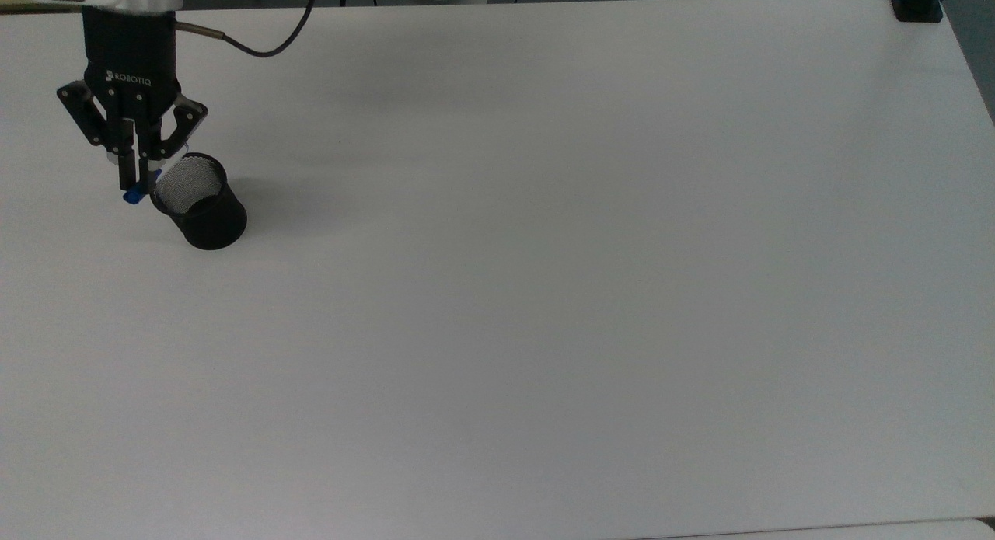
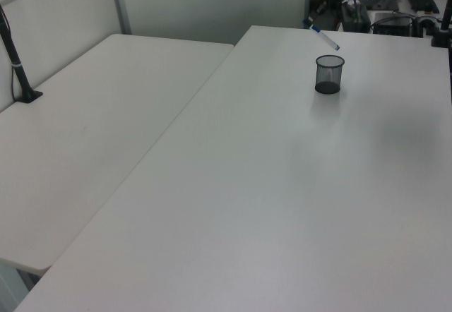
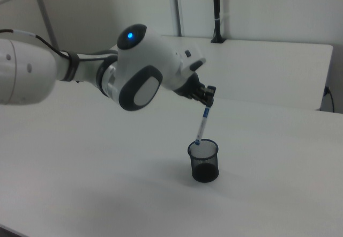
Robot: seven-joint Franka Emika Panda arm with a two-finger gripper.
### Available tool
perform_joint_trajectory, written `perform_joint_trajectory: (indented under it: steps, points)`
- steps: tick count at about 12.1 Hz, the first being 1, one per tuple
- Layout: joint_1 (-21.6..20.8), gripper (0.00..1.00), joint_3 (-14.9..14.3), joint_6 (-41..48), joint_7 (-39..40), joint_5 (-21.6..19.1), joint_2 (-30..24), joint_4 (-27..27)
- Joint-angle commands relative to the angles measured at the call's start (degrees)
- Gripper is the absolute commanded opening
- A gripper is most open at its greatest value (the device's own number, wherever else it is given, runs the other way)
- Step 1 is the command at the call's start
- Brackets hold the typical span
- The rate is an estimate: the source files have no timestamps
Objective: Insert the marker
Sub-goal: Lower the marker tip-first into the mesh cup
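White plastic barrel with blue ends: that is the marker, and I see it clamped at its upper end in my claw, whose two black fingers are drawn narrow around it. In the right view the marker hangs down from the claw, tilted, and its lower tip reaches the rim of the black mesh cup; I cannot tell whether the tip is inside the rim or just above it. In the top view the claw sits just to the top view's left of the cup, with a blue end showing below the fingertips. The cup stands upright on the white surface. In the left view the marker slants above the cup.
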State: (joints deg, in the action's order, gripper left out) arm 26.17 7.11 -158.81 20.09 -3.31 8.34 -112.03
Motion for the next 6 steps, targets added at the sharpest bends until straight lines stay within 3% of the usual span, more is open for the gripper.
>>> perform_joint_trajectory:
  steps: [1, 6]
  points:
    - [1.1, 0.05, 0.2, -1.9, 5.6, -1.6, 0.6, -1.6]
    - [1.0, 0.05, 0.2, -12.6, 5.5, -1.6, 1.8, -7.1]
